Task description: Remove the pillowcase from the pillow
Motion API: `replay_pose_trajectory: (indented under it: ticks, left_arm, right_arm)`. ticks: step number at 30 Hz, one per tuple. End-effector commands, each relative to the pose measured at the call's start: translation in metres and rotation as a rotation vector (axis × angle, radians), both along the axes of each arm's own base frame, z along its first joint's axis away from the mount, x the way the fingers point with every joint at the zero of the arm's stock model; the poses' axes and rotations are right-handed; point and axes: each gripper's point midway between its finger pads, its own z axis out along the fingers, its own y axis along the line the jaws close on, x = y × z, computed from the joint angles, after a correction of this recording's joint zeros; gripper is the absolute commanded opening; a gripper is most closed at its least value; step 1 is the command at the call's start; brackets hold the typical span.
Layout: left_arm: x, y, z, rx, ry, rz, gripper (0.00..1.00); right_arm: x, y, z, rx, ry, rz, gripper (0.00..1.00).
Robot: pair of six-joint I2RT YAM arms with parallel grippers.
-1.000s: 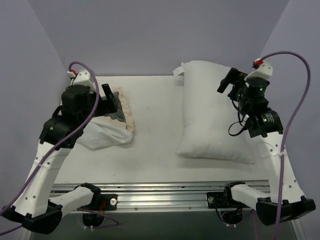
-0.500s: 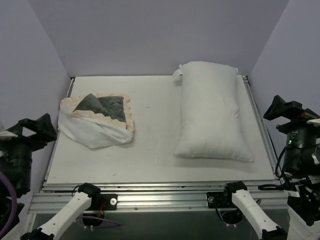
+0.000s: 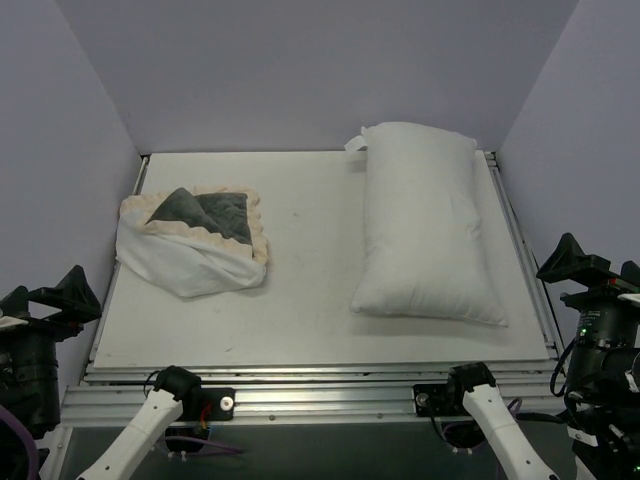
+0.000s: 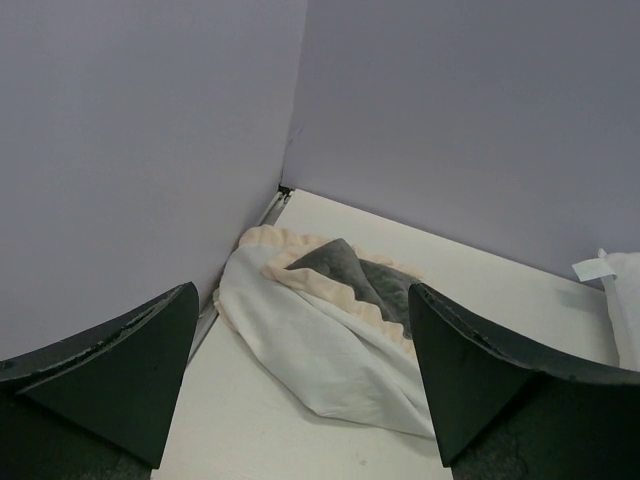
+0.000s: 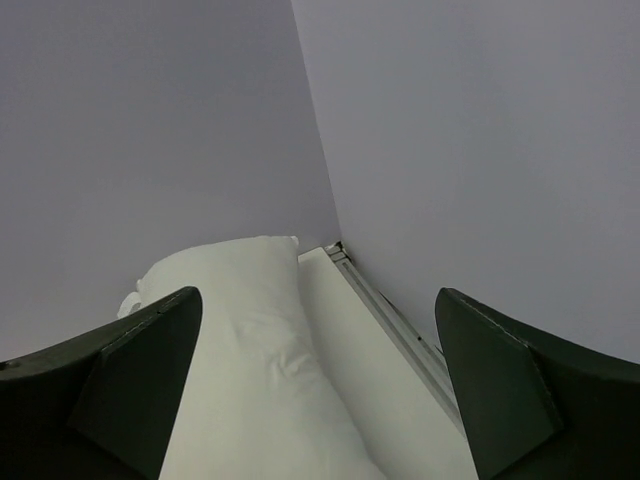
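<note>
The pillowcase [image 3: 195,240] lies crumpled at the table's left side, dark grey-green face and cream frill up, white reverse below; it also shows in the left wrist view [image 4: 330,330]. The bare white pillow [image 3: 425,225] lies lengthwise on the right with a small tag [image 3: 354,143] at its far left corner; the right wrist view shows it too [image 5: 250,350]. My left gripper [image 3: 50,300] is open and empty, off the table's near-left corner. My right gripper [image 3: 590,268] is open and empty, off the near-right edge.
The white table [image 3: 310,260] has an aluminium rail [image 3: 320,385] along its front edge. Lilac walls [image 3: 300,70] close in the back and both sides. Both arm bases sit below the front rail.
Both arms have pulled back from above the pillowcase and pillow to beyond the table's near corners, and risen higher. Pillowcase and pillow stay put.
</note>
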Motion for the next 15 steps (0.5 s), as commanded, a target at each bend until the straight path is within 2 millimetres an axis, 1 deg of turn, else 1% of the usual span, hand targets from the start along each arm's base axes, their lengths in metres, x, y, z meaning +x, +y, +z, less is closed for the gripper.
replay_pose_trajectory:
  ticks: [1,5,10,15]
  left_arm:
    - [0.003,0.001,-0.005,-0.005,0.000,0.017,0.94]
    - [0.005,0.002,-0.011,-0.014,0.002,0.032,0.94]
    - [0.007,0.003,-0.015,-0.029,0.000,0.047,0.94]
    - [0.014,0.001,-0.018,-0.026,0.007,0.050,0.94]
  right_arm:
    - [0.000,-0.005,-0.001,-0.012,-0.002,-0.031,0.96]
    - [0.002,-0.005,-0.006,-0.011,0.001,-0.032,0.96]
    - [0.006,-0.005,-0.011,-0.012,0.014,-0.032,0.96]
    - [0.007,-0.006,-0.011,-0.009,0.011,-0.034,0.96]
